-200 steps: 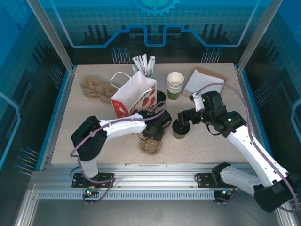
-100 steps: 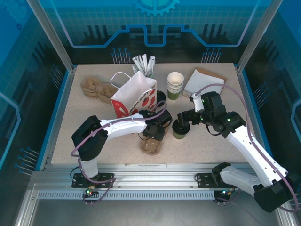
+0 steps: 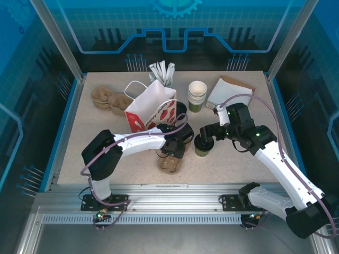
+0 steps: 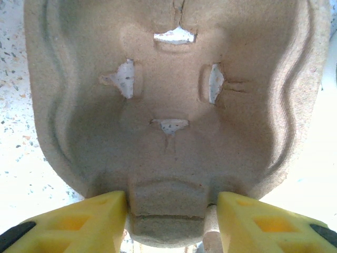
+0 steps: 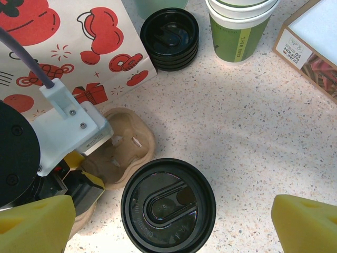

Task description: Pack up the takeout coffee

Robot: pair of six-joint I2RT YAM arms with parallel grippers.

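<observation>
From above, the dark-green paper cup with its round black plastic lid stands on the speckled table, just beside a tan moulded-pulp carrier. A white paper bag with red prints waits behind them. The right gripper hovers over the cup and the left gripper sits at the carrier.

In the left wrist view, the left gripper appears to pinch the end ridge of the fibrous, rough carrier, whose wells have torn slits.

In the right wrist view, the right gripper is spread wide, straddling the glossy lidded cup without touching it. Grasping the cup looks like the step in hand. Next comes closing gently on it and seating it in a carrier well.
</observation>
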